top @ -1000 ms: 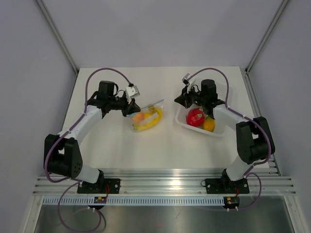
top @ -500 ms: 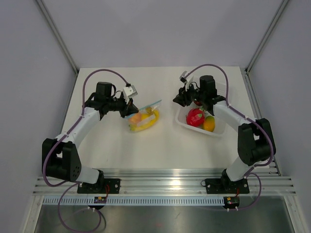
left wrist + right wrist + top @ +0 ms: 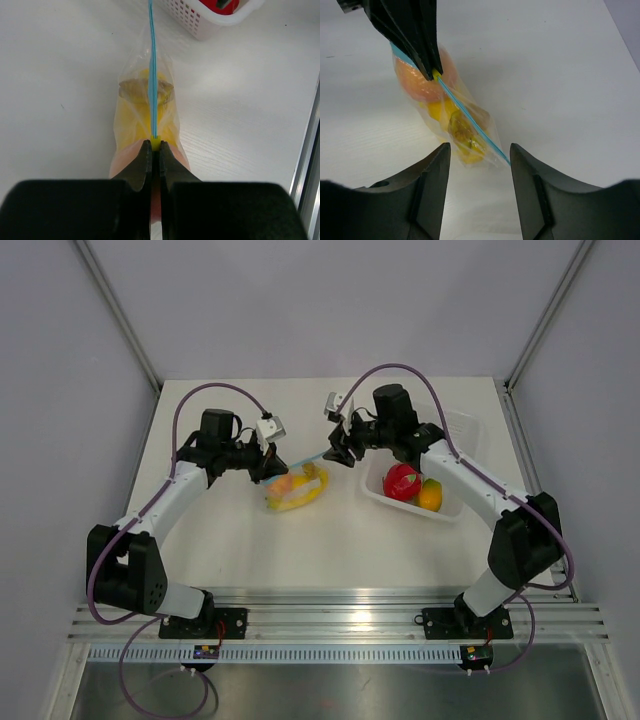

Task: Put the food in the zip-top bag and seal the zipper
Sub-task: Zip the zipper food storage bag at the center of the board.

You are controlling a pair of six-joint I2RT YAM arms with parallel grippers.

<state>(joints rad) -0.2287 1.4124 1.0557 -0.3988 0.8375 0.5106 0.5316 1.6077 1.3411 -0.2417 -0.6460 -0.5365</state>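
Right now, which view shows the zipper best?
Right wrist: the zipper runs in full, from the left claw to the near corner of the bag. Left wrist shows it sharp but cut off at the frame's top. Top external gives only a thin blue sliver.

We see a clear zip-top bag (image 3: 297, 487) edged by a thin light-blue zipper (image 3: 152, 75), and through its plastic show a yellow banana bunch (image 3: 440, 109) and an orange-pink peach (image 3: 415, 82). The tray (image 3: 455, 508) we find white, its wall patterned with a grid of small square holes, and in it lie a red fruit (image 3: 401, 481) and a yellow-orange fruit (image 3: 430, 496). We note that the left gripper (image 3: 154, 150) and the right gripper (image 3: 477, 147) are black, the cables (image 3: 222, 386) purple and the table (image 3: 330, 540) white.
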